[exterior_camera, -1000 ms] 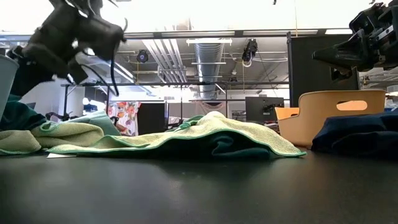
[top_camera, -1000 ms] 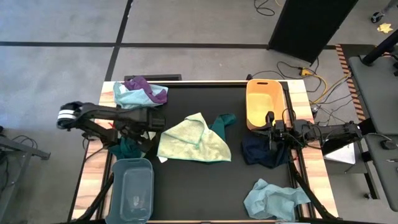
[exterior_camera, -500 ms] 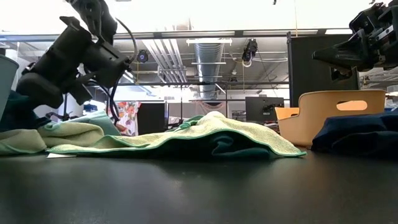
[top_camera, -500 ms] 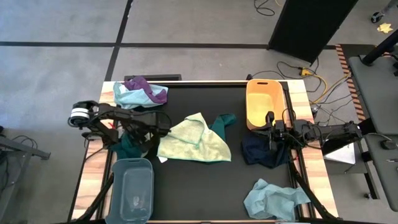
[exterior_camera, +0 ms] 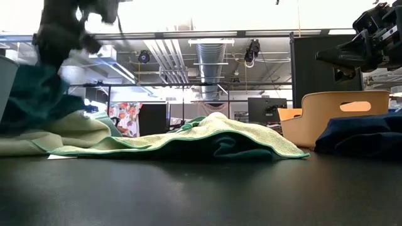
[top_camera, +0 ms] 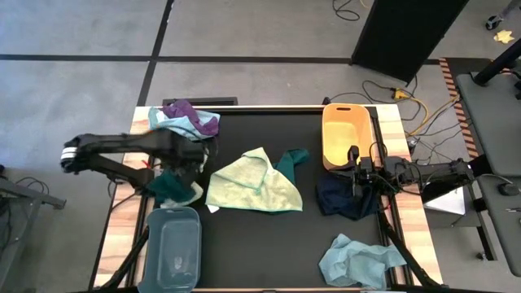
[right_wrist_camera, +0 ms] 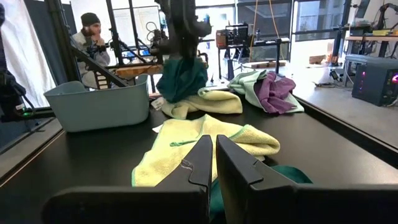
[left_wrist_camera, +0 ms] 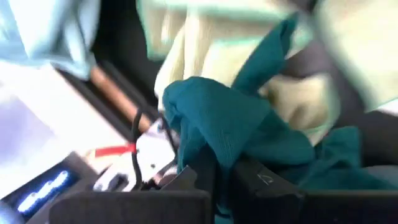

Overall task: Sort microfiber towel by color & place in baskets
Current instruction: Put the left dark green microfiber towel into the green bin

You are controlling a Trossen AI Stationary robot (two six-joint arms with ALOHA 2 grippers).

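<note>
A dark teal towel (top_camera: 171, 189) hangs bunched from my left gripper (top_camera: 186, 163), which is shut on it beside the grey-blue basket (top_camera: 173, 248) at the near left. The right wrist view shows the same towel (right_wrist_camera: 181, 78) raised over a bunched yellow-green towel (top_camera: 254, 184), beyond another one spread at mid-table. My right gripper (top_camera: 356, 165) stays shut and holds nothing, above a navy towel (top_camera: 346, 199) next to the orange basket (top_camera: 345, 134). My left gripper pinches a bunched fold at the top of the dark teal towel (left_wrist_camera: 214, 146) between its two fingers, coming from above. Several layers are gathered there. The towel hangs slack below the fingers; I cannot tell whether its lower end (exterior_camera: 25, 119) is clear of the table.
A light blue towel and a purple towel (top_camera: 184, 120) lie heaped at the far left corner. Another light blue towel (top_camera: 358, 260) lies near the front right. A teal towel (top_camera: 295, 158) peeks from under the yellow-green one at mid-table. A person (right_wrist_camera: 90, 37) sits beyond the table.
My left gripper has dipped down onto the dark teal towel, shut on it and then risen. The towel's top has been drawn up into a bunch, and it now hangs higher than before. The right arm has kept still.
</note>
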